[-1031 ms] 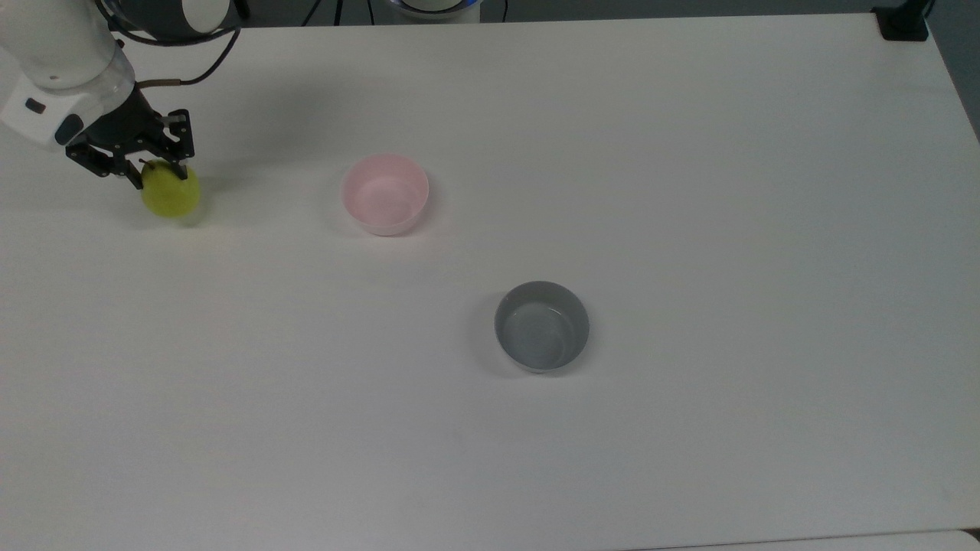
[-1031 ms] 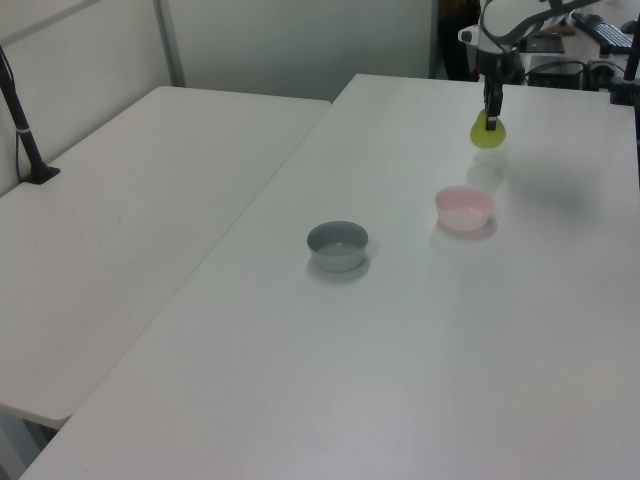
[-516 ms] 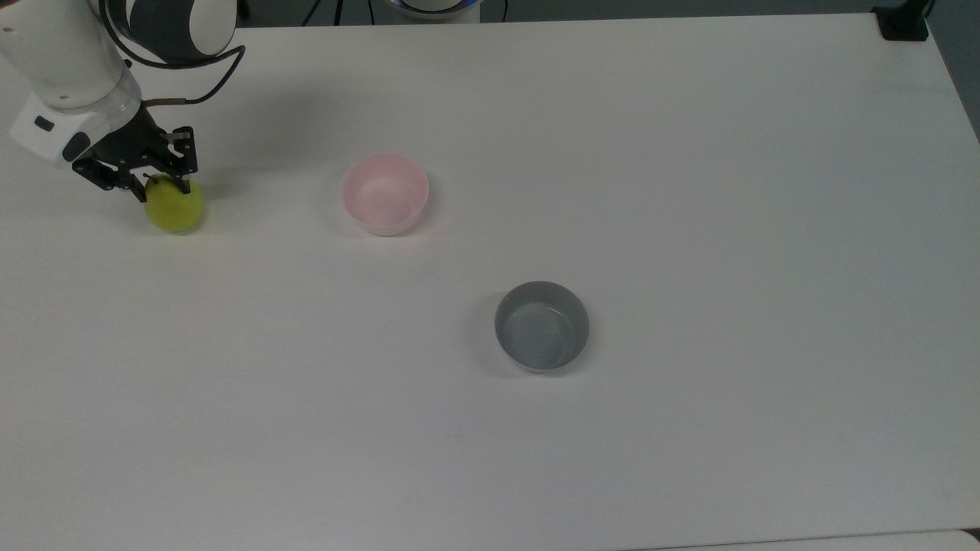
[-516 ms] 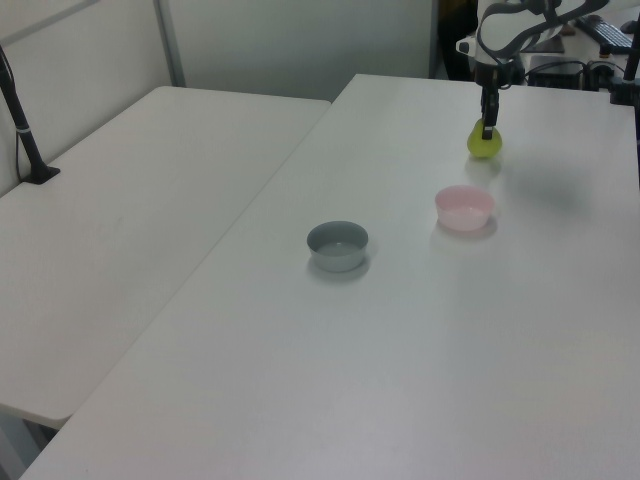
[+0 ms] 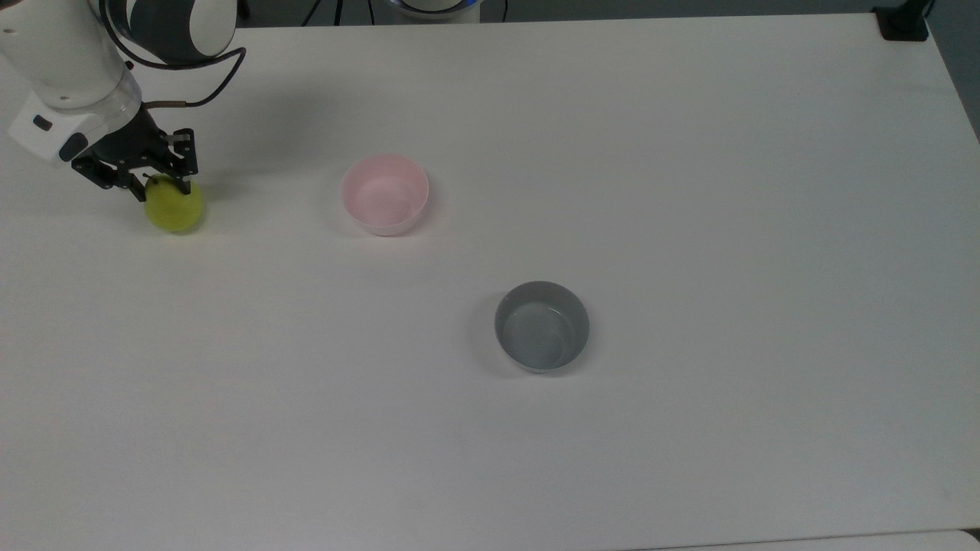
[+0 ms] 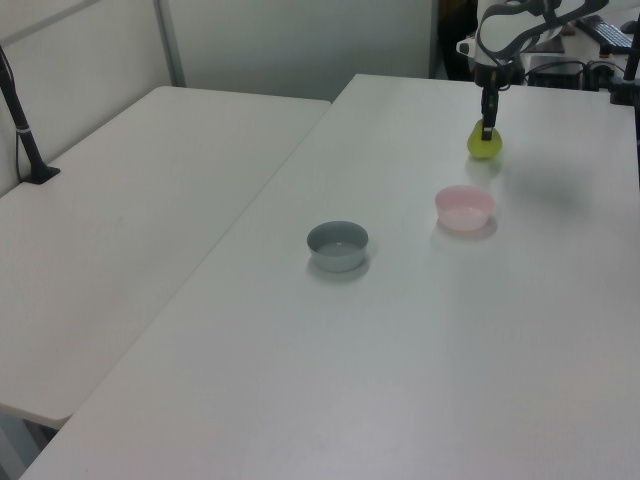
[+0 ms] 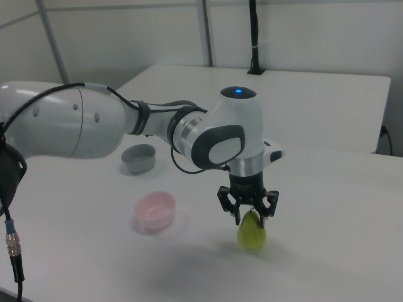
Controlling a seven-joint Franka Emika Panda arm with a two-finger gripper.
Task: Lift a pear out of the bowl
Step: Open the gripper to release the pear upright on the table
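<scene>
Releasing one pear [image 5: 175,210], seemingly, the gripper [image 5: 161,184] leaves two bowls (pink [image 5: 384,194], grey [image 5: 541,327]).

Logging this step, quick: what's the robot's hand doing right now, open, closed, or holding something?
Hand: opening around the top of the pear, which sits low at the table, outside the pink bowl.

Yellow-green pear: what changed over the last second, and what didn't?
The gripper carried the small yellow-green pear down onto the white table, a little toward the top view's bottom. It still sits around the pear's top; release is starting. The pale pink bowl and grey bowl stayed put, both empty.
</scene>
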